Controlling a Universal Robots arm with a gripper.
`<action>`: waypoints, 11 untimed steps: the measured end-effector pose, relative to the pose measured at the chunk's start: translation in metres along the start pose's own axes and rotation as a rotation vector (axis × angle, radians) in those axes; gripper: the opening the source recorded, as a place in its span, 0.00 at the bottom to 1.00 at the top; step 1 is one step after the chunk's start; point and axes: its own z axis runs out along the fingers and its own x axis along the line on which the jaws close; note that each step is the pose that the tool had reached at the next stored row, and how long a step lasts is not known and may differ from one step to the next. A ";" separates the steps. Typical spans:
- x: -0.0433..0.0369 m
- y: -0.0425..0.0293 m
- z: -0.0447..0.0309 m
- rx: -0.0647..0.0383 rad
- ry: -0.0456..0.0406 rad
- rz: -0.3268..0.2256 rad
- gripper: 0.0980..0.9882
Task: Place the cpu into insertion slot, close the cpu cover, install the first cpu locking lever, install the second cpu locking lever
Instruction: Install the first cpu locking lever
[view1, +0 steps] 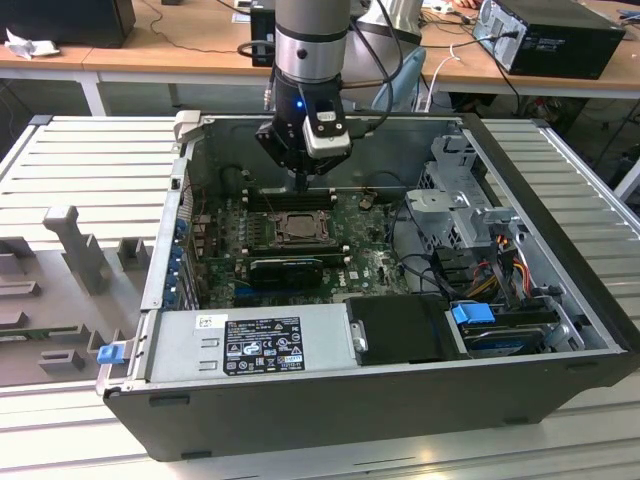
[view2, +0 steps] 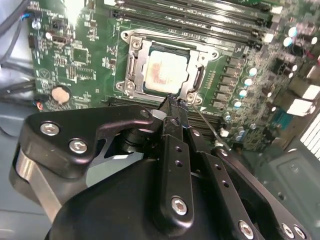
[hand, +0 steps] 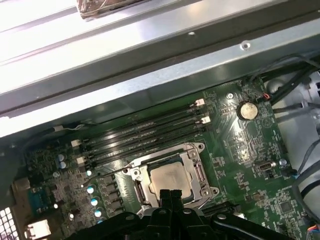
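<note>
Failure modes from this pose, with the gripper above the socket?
1. The black gripper, shut, hovers above the silvery metal cover frame; a slip may scrape the pale square cpu.
2. The thin wire lever lies below its tip; it may snag or spring loose.

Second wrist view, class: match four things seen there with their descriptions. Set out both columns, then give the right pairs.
Column one
1 cpu
2 cpu cover
3 coin cell
4 end effector

Column two
A round silvery disc on the green board
B black and shut
C pale square face
D silvery metal frame with a cut-out centre

Pairs: 1-C, 2-D, 3-A, 4-B
</note>
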 end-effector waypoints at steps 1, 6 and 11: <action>0.0000 0.0000 0.0000 0.000 0.0006 -0.018 0.01; -0.0001 0.0001 0.0001 0.002 0.0038 -0.119 0.01; -0.0001 0.0001 0.0001 0.003 0.0064 -0.196 0.01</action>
